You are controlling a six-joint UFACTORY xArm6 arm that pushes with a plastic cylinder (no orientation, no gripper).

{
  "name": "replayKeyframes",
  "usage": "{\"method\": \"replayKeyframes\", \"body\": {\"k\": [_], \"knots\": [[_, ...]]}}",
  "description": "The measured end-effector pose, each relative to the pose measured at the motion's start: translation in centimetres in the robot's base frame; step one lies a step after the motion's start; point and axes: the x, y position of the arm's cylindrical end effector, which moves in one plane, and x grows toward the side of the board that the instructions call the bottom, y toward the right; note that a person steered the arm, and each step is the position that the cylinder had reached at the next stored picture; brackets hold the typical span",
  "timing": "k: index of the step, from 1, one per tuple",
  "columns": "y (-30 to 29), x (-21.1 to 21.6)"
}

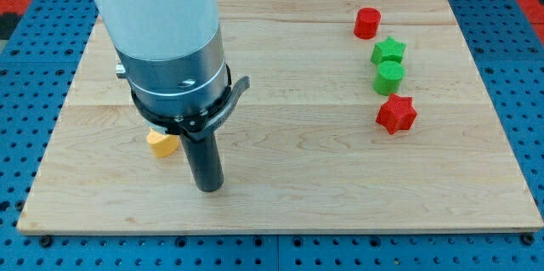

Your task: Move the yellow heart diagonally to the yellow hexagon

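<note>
One yellow block (160, 143) shows at the view's lower left, partly hidden under the arm's grey body, so I cannot make out its shape. No second yellow block shows; it may be hidden behind the arm. My tip (209, 188) rests on the wooden board (280, 203) just to the right of and a little below that yellow block, a short gap apart.
At the view's upper right stand a red cylinder (367, 23), a green star (389, 50), a green cylinder (390, 77) and a red star (396, 114), in a rough column. The arm's body (166, 42) covers the board's upper left.
</note>
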Motion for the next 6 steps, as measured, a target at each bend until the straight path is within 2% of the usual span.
{"method": "replayKeyframes", "body": {"k": [2, 3, 4, 5, 6], "knots": [[-9.3, -0.3], [-10.0, -4.6], [-6.3, -6.4], [-2.2, -5.2], [-3.7, -3.6]]}}
